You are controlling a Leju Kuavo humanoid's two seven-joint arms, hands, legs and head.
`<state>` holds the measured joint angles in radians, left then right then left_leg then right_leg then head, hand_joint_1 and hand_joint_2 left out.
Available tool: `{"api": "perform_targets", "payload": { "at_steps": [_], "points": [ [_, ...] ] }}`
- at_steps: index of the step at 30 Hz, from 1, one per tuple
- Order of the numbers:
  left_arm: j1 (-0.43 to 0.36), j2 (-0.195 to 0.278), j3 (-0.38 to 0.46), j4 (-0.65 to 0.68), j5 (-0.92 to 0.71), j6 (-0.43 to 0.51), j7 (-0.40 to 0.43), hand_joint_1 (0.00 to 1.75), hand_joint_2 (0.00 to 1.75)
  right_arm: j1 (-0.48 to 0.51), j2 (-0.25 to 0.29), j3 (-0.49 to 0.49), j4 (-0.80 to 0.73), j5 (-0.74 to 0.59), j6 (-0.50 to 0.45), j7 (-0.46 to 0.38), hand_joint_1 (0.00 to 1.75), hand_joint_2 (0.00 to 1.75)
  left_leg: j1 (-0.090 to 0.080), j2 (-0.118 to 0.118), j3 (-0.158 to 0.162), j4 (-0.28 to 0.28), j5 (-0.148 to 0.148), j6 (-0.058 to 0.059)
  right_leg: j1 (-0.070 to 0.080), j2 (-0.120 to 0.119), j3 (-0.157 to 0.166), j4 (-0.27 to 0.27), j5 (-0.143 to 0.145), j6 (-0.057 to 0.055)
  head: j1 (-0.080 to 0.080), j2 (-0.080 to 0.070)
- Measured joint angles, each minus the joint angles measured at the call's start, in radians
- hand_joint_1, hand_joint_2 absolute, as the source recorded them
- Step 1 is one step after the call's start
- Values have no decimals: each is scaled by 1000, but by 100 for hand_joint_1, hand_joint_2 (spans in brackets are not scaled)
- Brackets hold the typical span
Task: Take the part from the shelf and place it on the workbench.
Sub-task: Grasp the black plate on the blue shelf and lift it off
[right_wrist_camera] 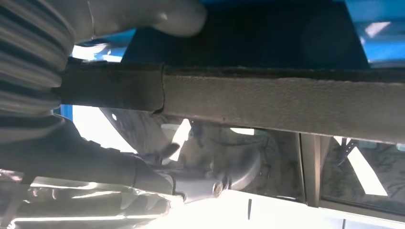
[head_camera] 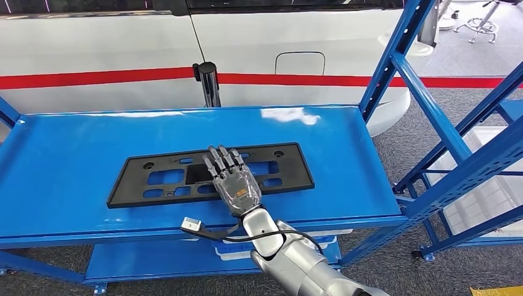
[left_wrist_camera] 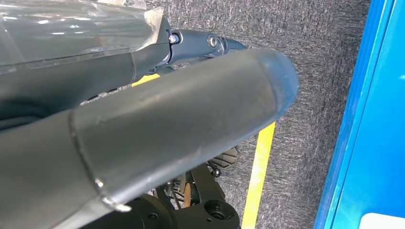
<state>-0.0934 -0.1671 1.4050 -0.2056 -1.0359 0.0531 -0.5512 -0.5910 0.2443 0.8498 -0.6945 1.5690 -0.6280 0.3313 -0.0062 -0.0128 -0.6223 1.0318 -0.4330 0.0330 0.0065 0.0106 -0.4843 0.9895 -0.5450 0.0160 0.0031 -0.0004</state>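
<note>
A flat black plastic part (head_camera: pixel 160 179), a long frame with several cut-outs, is held up off the blue shelf top (head_camera: pixel 74 148). My right hand (head_camera: pixel 237 185) reaches over the part's near edge, right of its middle, with its fingers stretched flat across the top. In the right wrist view the part's edge (right_wrist_camera: pixel 286 100) runs between the grey thumb (right_wrist_camera: pixel 143 16) on one side and the darker fingers (right_wrist_camera: pixel 119 167) on the other, so the hand grips it. My left hand (left_wrist_camera: pixel 143 124) hangs beside the bench over the grey carpet, its fingers straight and holding nothing.
A white vehicle behind a red barrier belt stands right behind the shelf. Blue rack uprights (head_camera: pixel 444 142) rise at the right, with a white bin (head_camera: pixel 493 185) behind them. A lower blue shelf (head_camera: pixel 154 259) sits beneath. A yellow floor line (left_wrist_camera: pixel 260 171) runs beside the blue frame (left_wrist_camera: pixel 367 119).
</note>
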Motion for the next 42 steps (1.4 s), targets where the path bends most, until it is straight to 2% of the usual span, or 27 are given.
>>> {"api": "perform_targets", "payload": {
  "at_steps": [7,21,29,39,42],
  "points": [
    [0,0,-4,0,-12,-3,-5,0,0,0,-3,-11,52,0,-44,-12,173,175,0,0,0,0,0,0,0,0,0,0,0,0,0,0],
    [0,0,-7,0,-18,-12,-11,0,0,-3,-5,-22,71,0,-56,-11,175,175,0,0,0,0,-1,-1,0,0,0,0,0,0,0,0],
    [0,0,-10,0,-31,-15,-11,0,0,-9,-23,-20,72,-1,-70,32,175,175,0,0,0,0,-1,-1,0,0,0,0,0,0,0,0],
    [0,1,-10,0,-33,-19,-11,0,0,-9,-30,-24,65,-11,-70,20,175,175,0,0,0,0,-1,-1,0,0,0,0,0,0,0,0],
    [0,2,-10,0,-34,-21,-11,0,0,-10,-31,-34,63,-54,-70,-25,175,175,0,0,0,0,-1,-1,0,0,0,0,0,0,0,0]
  ]
}}
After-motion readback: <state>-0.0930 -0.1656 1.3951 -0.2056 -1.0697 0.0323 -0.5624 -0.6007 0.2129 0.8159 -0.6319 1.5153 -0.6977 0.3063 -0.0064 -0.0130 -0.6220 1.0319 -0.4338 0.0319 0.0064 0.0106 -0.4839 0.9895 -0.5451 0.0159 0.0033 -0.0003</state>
